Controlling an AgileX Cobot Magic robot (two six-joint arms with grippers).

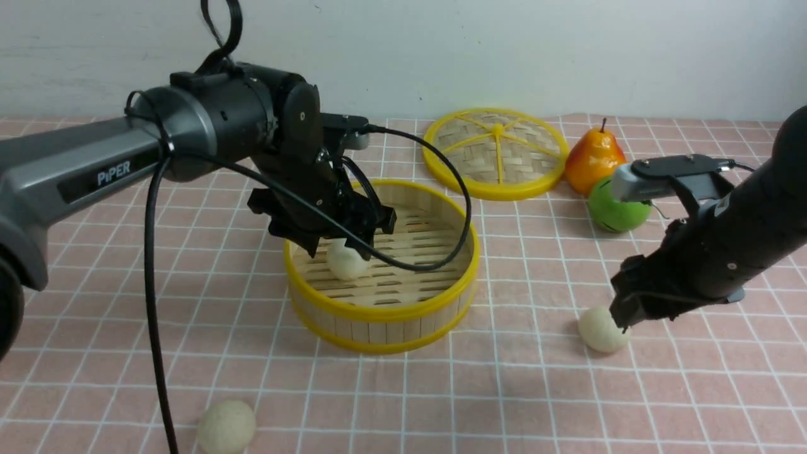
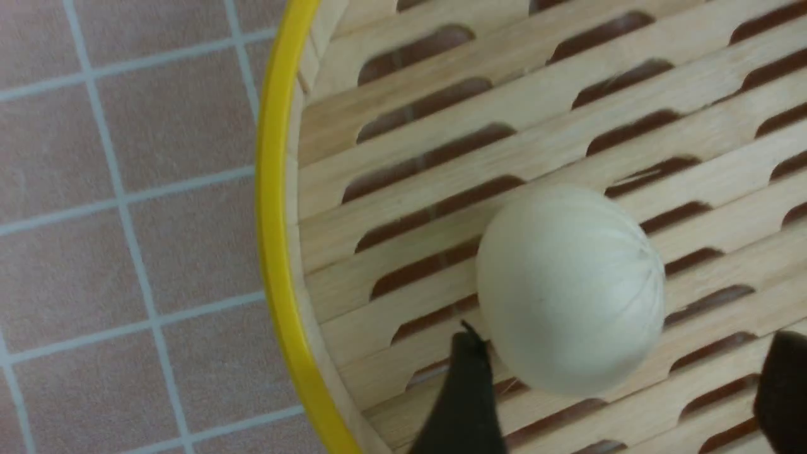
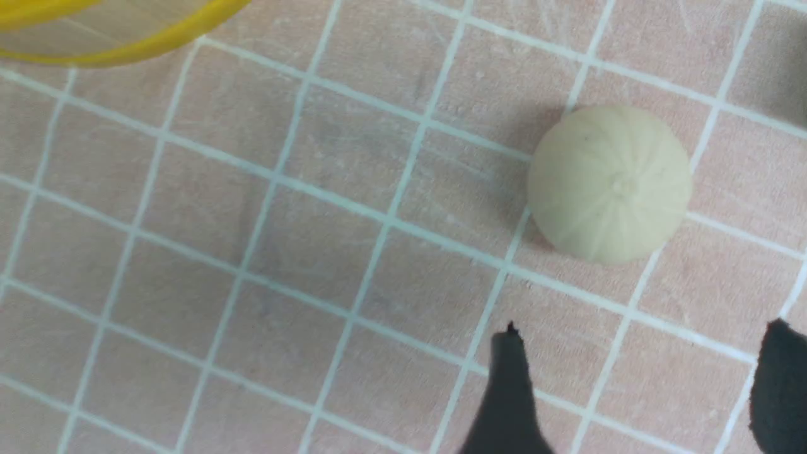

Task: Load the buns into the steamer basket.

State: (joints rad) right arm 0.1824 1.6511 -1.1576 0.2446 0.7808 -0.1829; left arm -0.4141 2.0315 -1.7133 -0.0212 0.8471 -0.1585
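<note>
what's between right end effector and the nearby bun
Only bare checked cloth between the right end effector and the bun, seen in the right wrist view.

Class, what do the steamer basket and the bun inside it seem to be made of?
Steamer basket: likely bamboo or pale wood, matte, with grained slotted slats; yellow rim bands look like smooth plastic. Bun: perhaps foam or rubber, matte cream with faint ridges; uncertain.

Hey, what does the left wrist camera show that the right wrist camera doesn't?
Only left wrist: a bun lying on the slats inside the steamer basket, framed by the open left tool. Only right wrist: another bun on the checked cloth, just ahead of the open right tool. Both: the basket's yellow rim and the pink cloth.
</note>
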